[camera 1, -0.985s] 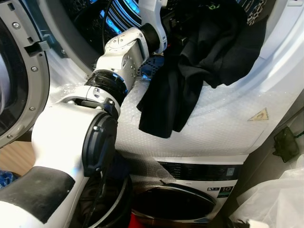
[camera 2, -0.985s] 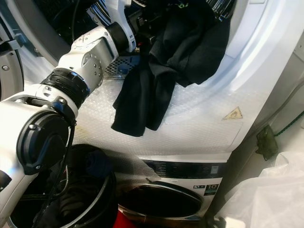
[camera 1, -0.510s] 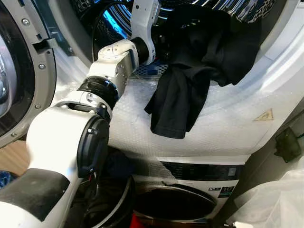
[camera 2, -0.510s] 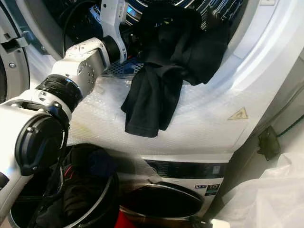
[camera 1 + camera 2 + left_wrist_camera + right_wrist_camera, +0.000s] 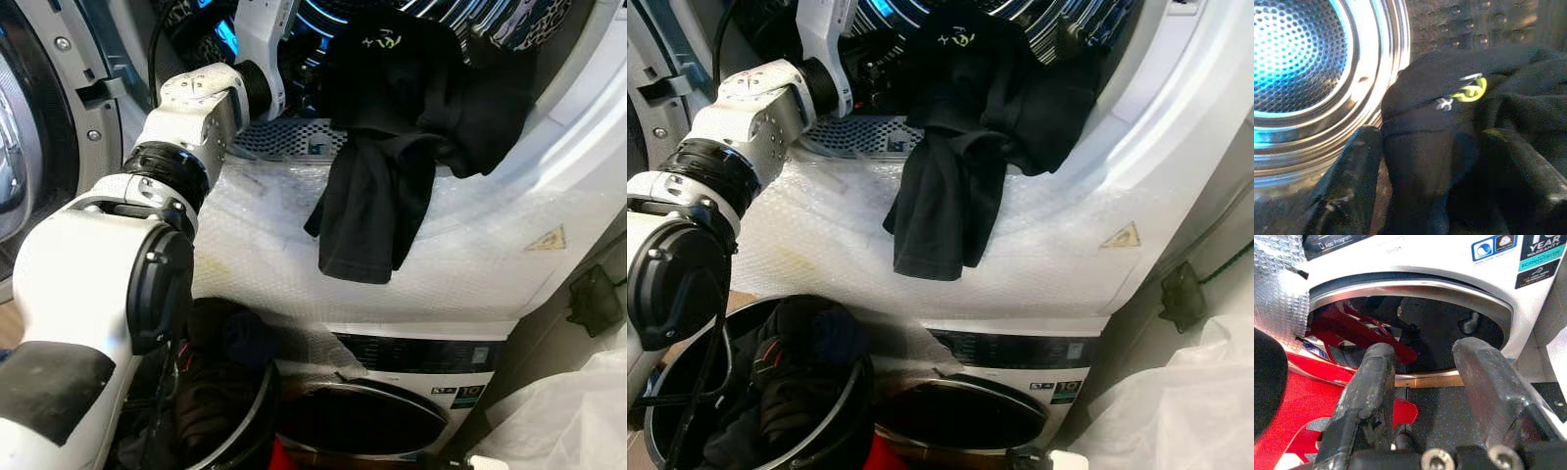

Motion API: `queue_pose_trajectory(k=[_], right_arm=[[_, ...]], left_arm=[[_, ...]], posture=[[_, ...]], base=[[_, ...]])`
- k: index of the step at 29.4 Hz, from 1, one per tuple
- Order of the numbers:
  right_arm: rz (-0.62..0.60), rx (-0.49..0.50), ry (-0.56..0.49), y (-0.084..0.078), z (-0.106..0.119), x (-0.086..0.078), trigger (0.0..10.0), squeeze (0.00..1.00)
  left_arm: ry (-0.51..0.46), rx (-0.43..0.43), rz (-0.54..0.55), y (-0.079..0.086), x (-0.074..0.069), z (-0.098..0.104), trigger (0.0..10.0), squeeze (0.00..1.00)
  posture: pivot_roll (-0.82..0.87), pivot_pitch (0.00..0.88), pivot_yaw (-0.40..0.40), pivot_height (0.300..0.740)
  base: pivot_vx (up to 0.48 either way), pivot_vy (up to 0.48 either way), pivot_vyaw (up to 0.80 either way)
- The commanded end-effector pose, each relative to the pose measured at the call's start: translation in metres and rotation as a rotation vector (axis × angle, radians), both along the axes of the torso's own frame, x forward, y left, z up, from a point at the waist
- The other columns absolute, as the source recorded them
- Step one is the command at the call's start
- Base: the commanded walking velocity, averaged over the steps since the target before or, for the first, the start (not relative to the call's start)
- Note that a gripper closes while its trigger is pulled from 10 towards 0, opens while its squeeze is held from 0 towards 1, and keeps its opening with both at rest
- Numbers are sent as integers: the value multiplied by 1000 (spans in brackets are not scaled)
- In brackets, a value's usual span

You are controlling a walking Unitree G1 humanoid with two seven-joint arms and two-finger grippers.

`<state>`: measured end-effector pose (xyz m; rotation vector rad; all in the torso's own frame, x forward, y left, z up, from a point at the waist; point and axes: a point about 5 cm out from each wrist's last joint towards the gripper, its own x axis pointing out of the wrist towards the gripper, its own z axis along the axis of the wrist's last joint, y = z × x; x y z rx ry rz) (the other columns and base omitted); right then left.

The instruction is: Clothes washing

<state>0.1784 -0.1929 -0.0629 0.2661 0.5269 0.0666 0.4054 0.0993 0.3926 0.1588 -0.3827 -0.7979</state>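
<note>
a laundry corner: two stacked front-loaders in white, the upper machine's front (image 5: 470, 264) still wrapped in bubble film, its door (image 5: 39, 117) swung wide on the robot's left. below sits the lower machine (image 5: 1019, 377) with its control strip, and a black laundry basket (image 5: 774, 411) of dark clothes stands on the floor at the left.

a black garment (image 5: 392, 147) is draped over the lip of the upper drum (image 5: 1308, 58), half inside, half out. its long axis runs from the bunched part with a small yellow logo, up in the opening, down to a loose tail hanging over the film-covered front.

the left arm reaches up into the opening. in the left wrist view the left gripper (image 5: 1444, 181) has its jaws spread on either side of the fabric, the logo just ahead and the perforated steel drum off to one side; they look parted, not clamped on the cloth. the right gripper (image 5: 1430, 396) hangs low with jaws released, pointing at the lower machine's door.

the left gripper is far nearer. the garment lies straight ahead of it, so the likely next step is to close on the bunched part and carry it deeper, drawing the tail in over the lip.
</note>
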Motion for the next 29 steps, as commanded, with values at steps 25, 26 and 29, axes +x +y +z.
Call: queue_pose_trajectory(k=[25, 26, 29], right_arm=[[16, 25, 63, 13, -8, -5, 10000, 0], [15, 26, 62, 13, -7, -4, 10000, 0], [14, 27, 60, 13, -7, -3, 10000, 0]], left_arm=[[-329, 209, -692, -11, -52, 17, 10000, 0], [-311, 237, -721, -13, -52, 10, 10000, 0], [-271, 288, -804, -17, -55, -3, 10000, 0]], posture=[[-131, 27, 81, 740], [-134, 26, 81, 740], [-138, 23, 83, 740]], base=[[0, 0, 0], [0, 0, 0], [0, 0, 0]])
